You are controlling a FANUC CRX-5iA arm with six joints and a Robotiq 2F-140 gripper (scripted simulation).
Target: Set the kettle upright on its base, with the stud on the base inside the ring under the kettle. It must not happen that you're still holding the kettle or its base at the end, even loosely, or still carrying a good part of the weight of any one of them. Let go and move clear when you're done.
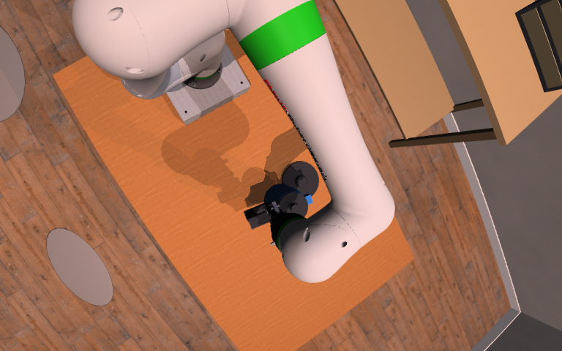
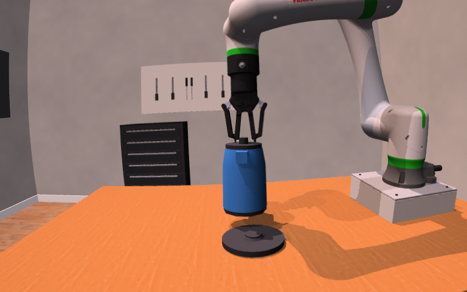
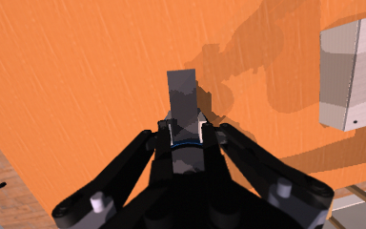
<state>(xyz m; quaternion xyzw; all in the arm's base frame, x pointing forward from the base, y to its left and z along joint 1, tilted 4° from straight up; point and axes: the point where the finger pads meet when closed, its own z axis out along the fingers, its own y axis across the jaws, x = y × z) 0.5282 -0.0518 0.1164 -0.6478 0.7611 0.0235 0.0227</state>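
One white robot arm holds a blue cylindrical kettle with a dark lid (image 2: 244, 180) upright in the air above an orange wooden table (image 2: 137, 247). Its black two-finger end effector (image 2: 244, 139) is closed on the kettle's dark handle. The flat dark grey disc-shaped base (image 2: 253, 240), with a low round stud (image 2: 253, 235) at its centre, lies on the table below, clear of the kettle. In the exterior view the kettle's bottom hangs a little above the base. The top view suggests the kettle is beside the base, not squarely over it. To do this step well, the arm should probably centre the kettle over the stud first, keep it vertical, then lower slowly. The ring underneath is hidden.
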